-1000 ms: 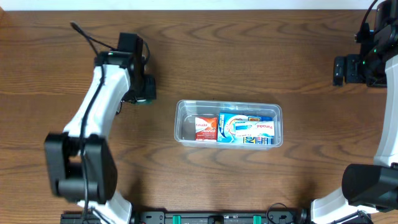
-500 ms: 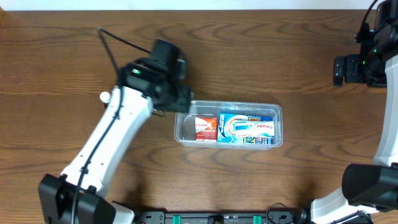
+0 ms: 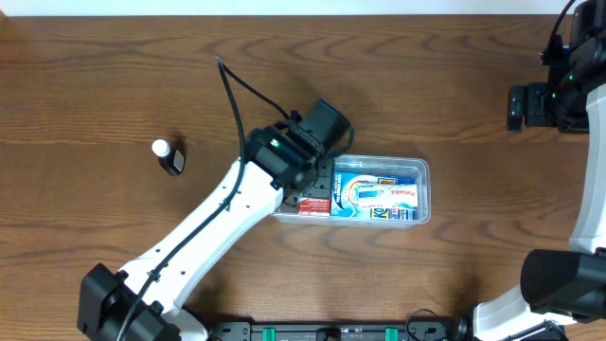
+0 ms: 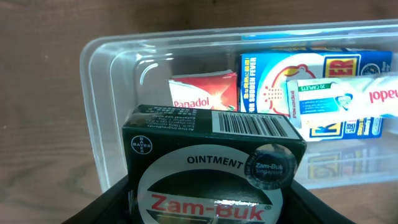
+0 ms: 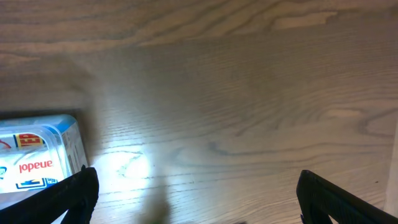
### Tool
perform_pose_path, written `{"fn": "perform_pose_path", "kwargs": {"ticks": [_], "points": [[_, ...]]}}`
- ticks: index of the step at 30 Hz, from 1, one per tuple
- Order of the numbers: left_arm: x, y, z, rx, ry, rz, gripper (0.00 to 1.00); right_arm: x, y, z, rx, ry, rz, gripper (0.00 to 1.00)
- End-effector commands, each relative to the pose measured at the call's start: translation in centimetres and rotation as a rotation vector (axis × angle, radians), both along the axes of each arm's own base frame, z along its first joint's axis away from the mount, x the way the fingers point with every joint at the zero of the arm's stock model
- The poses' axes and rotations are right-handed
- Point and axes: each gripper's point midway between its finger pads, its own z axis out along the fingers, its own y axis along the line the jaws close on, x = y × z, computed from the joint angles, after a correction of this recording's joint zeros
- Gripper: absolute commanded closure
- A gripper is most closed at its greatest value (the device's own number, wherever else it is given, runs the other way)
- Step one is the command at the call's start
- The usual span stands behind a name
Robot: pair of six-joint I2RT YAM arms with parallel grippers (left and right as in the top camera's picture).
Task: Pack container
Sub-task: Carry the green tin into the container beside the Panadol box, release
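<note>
As my left jaws clamp the Zam-Buk ointment box (image 4: 211, 165) over the left end of the container (image 3: 423, 172), mid-way along the counter (image 3: 284, 85), and my right jaws gape empty, I judge the clear tub light, thin-walled and slick, best gripped by its rim.

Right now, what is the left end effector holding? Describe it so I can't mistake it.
Look at the left end of the clear container, where the left end effector grips a small box. It is dark green, marked Zam-Buk ointment, unlike the red box and blue box lying inside.
</note>
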Motion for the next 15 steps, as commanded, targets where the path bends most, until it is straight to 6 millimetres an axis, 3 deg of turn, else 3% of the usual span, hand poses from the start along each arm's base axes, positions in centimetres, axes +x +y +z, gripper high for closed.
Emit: {"fn": "perform_pose_path", "kwargs": {"ticks": [1,15], "points": [[0.3,0.2,-0.9,0.033,-0.010,0.089,0.40,-0.2,-0.3,0.9,-0.012,-0.026,-0.020,0.01],[0.8,-1.1,-7.8,0.123,0.118,0.146,0.40,-0.2,-0.3,0.9,-0.012,-0.026,-0.020,0.01]]}}
